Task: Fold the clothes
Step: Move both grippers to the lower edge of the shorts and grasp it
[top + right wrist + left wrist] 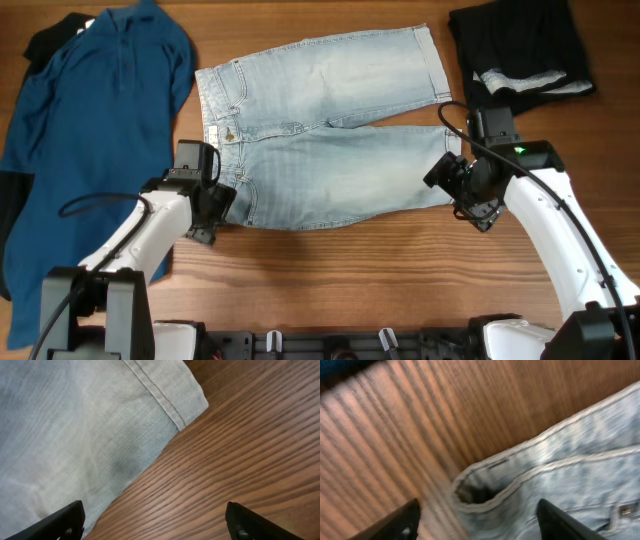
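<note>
The wooden table carries denim shorts, a blue shirt and black garments.

Top camera looks straight down on the whole bench. Wrist cameras sit close over the denim shorts.

A brown wooden table spans the scene from left to right, its grain running the same way. Close up, the wood shows fine darker and lighter reddish streaks with a slight sheen.

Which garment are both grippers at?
The pale denim shorts, mid-table: left gripper at the waistband, right gripper at a leg hem. Blue shirt and black garment lie aside.
</note>
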